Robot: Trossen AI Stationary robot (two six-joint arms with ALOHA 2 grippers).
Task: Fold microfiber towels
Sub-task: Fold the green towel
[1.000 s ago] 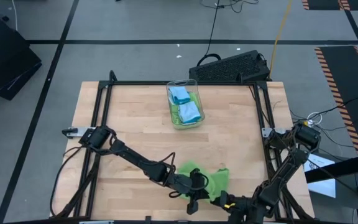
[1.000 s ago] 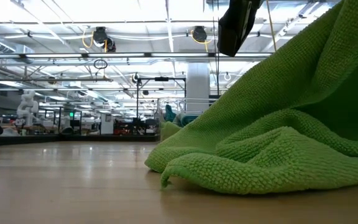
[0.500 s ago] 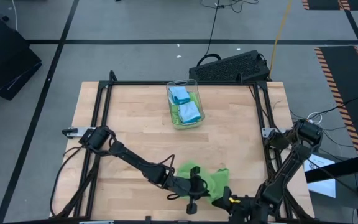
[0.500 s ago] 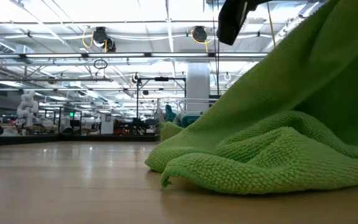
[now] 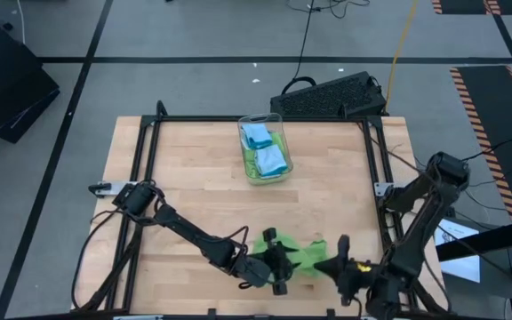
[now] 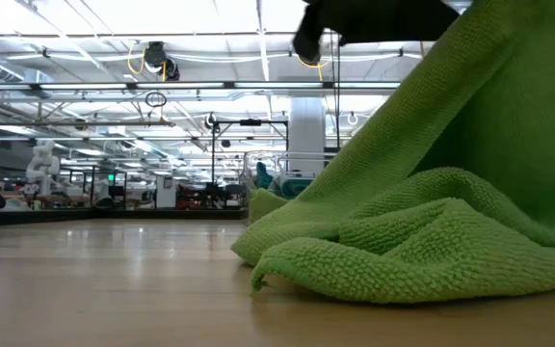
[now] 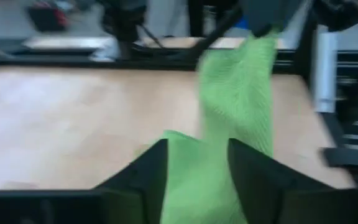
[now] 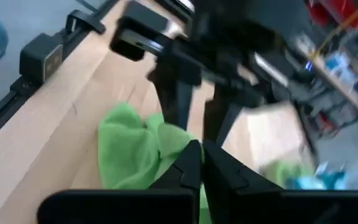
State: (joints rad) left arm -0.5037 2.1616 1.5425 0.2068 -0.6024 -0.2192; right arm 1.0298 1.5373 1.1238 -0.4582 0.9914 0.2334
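A lime green microfiber towel (image 5: 302, 255) lies bunched near the table's front edge, between my two grippers. My right gripper (image 5: 338, 258) is on its right and is shut on it; in the right wrist view its fingers (image 8: 201, 158) meet over the cloth (image 8: 129, 149). My left gripper (image 5: 278, 260) is at the towel's left. It is open, with one finger on either side of the cloth (image 7: 197, 186); whether they touch it I cannot tell. More towels, blue and green, sit in a clear bin (image 5: 265, 151). My right gripper pinches a bunched upper part of the towel (image 7: 263, 40) between its two shut fingers, slanting down from the table's right side. From there the cloth runs down as a drawn strip, and its lower part (image 6: 383, 270) lies heaped on the table. One layer or several, I cannot tell.
The clear bin (image 6: 276, 183) stands at the table's far middle. A black perforated box (image 5: 327, 93) sits beyond the far edge. Black frame rails (image 5: 145, 169) run along the table's left and right sides. Bare wood (image 5: 194, 187) spreads left of and beyond the towel.
My right gripper has risen, gone toward the far edge and rolled, now shut on the towel. The towel's right part has been drawn up into a steeper slope; its heap stays on the table. My left gripper has rolled in place.
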